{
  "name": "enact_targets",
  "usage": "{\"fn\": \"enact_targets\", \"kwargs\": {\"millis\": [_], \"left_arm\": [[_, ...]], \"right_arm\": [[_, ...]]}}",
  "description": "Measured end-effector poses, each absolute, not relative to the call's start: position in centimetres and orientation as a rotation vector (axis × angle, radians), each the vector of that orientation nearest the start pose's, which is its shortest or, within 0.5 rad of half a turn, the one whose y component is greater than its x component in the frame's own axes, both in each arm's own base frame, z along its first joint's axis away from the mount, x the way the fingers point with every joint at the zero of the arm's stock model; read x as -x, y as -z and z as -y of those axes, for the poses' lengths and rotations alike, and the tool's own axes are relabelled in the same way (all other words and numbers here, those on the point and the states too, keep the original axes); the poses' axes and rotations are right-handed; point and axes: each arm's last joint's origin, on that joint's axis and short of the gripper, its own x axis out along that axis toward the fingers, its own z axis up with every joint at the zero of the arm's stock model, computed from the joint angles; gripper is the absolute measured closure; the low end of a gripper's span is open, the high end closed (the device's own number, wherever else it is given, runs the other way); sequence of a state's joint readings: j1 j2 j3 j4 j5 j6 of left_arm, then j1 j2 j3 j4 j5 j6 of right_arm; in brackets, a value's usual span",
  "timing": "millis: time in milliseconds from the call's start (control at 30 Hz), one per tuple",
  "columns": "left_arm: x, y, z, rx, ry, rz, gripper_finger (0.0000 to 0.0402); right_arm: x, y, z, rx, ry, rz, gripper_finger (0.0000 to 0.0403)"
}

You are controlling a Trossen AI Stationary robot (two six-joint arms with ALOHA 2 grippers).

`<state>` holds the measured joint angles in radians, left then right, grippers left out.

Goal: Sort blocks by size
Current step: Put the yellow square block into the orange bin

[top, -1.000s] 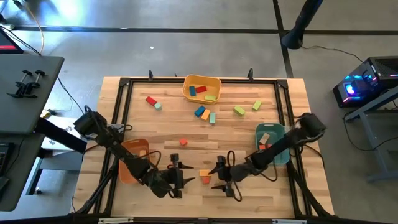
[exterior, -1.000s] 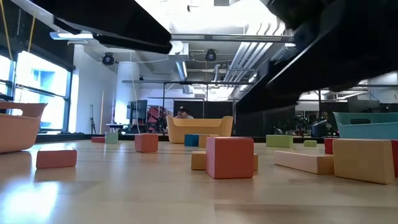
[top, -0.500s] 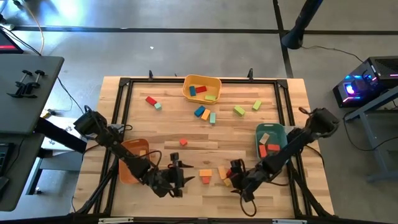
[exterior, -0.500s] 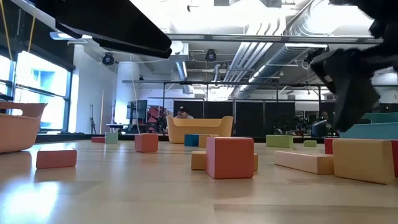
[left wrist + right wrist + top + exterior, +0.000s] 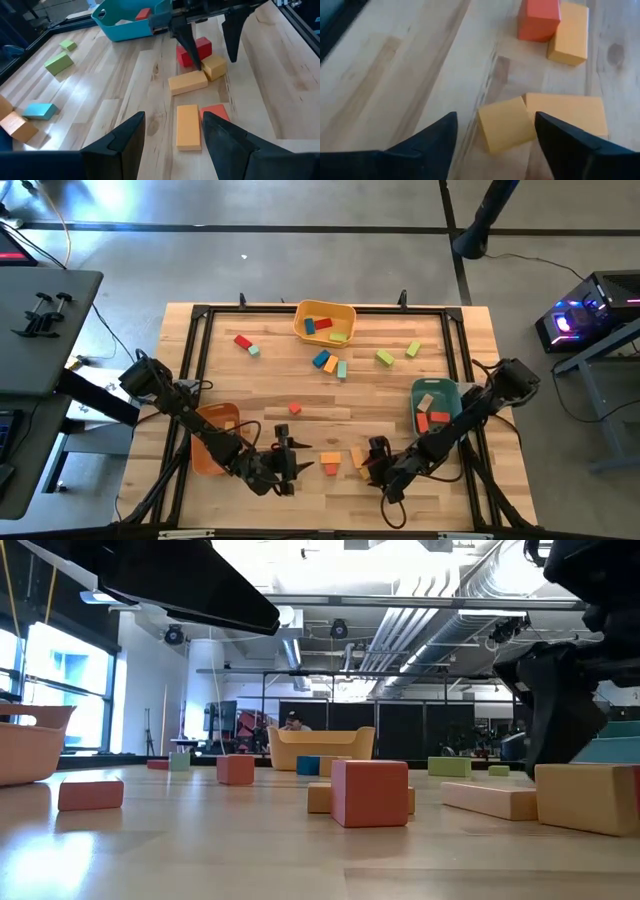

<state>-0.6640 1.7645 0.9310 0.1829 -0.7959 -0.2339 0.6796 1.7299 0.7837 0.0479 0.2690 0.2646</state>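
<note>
Two grippers sit low at the near edge of the table, and the right gripper [image 5: 212, 47] is the one at work: its fingers are spread, nothing between them yet, straddling a small tan cube [image 5: 506, 123] in the cluster near the middle of the near edge. That cube lies touching a longer tan block [image 5: 187, 82], with a red cube [image 5: 195, 50] just behind it on the far side, so the grip needs care. I'd judge the job is to close on the small cube alone; the fingers should come down on its two free faces, not the one pressed against the long block, or both will drag along. Close gently, lift straight, then carry it to the teal bin [image 5: 436, 408] on the right, if that is where this size belongs. An orange block [image 5: 188, 126] and a red one [image 5: 216, 111] lie nearer the left gripper [image 5: 172, 132], which hangs open and empty just left of the cluster, waiting. More blocks are scattered toward the far side around the yellow bin [image 5: 324, 321].
</note>
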Motion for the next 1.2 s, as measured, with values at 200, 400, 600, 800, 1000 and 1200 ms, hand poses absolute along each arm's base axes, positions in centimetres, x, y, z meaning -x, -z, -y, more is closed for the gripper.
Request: {"fn": "enact_targets", "kwargs": {"millis": [200, 400, 600, 800, 1000, 1200], "left_arm": [[-28.8, -16.8, 19.9, -0.204, -0.182, -0.463, 0.0216], [-28.8, -16.8, 19.9, -0.204, -0.182, -0.463, 0.0216], [-29.0, -17.2, 20.1, -0.27, -0.157, -0.436, 0.0216], [-29.6, -18.5, 20.5, -0.522, -0.071, -0.341, 0.0216], [-30.1, -19.3, 20.4, -0.784, -0.029, -0.286, 0.0212], [-31.3, -19.7, 19.2, -0.901, 0.058, -0.23, 0.0185]], "right_arm": [[-24.9, -12.6, -19.2, 0.155, -0.29, -0.842, 0.0225], [-25.2, -13.1, -19.5, 0.076, -0.274, -0.841, 0.0274], [-25.9, -15.1, -19.8, 0.13, -0.232, -0.7, 0.0274], [-27.1, -15.5, -16.8, -0.032, -0.227, -0.32, 0.0274], [-28.0, -16.8, -13.5, -0.154, -0.207, -0.072, 0.0274], [-29.8, -18.2, -12.7, -0.195, -0.279, -0.046, 0.0274]]}}
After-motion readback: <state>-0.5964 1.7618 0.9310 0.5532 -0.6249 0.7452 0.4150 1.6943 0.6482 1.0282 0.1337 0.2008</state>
